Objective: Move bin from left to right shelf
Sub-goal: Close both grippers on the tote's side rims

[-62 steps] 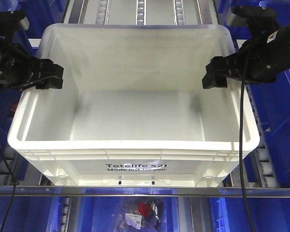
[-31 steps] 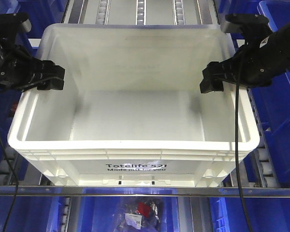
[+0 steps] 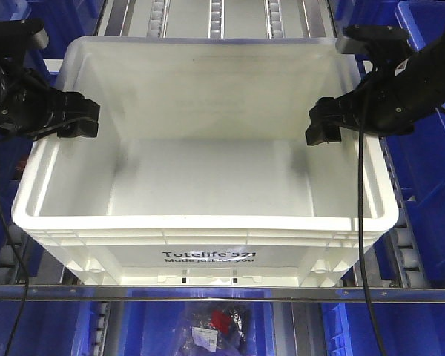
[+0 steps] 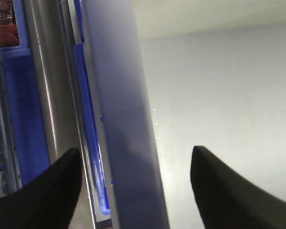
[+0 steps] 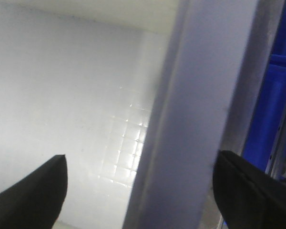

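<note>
Front-facing view has the white bin (image 3: 208,226) sitting empty on the roller shelf (image 3: 215,15), with its printed front wall right up at the metal front rail (image 3: 222,294). So as far as I can judge the move to the right shelf hasn't started.

The left gripper (image 3: 63,122) and right gripper (image 3: 341,124) each sit astride one side wall, one finger inside and one outside. That makes sense for a tote this wide: the rim is the only thing they can pinch. On the left wrist cam the fingers (image 4: 43,191) have the wall between them with daylight on both sides. On the right wrist cam (image 5: 33,191) there's daylight only on the inner side, with the outer finger right up against the wall. So both sets of jaws are apart and not clamped on anything yet.

Room-wise it looks tight. Blue bins (image 3: 430,185) sit just beside the right wall, and the left wrist cam shows a steel rail (image 4: 47,95) close outside the left wall. The outer fingers don't have much slack. Overhead looks open, so lifting up and out toward the camera seems the cleanest exit. I'd watch the right arm's cable (image 3: 362,222) hanging over the rim.
</note>
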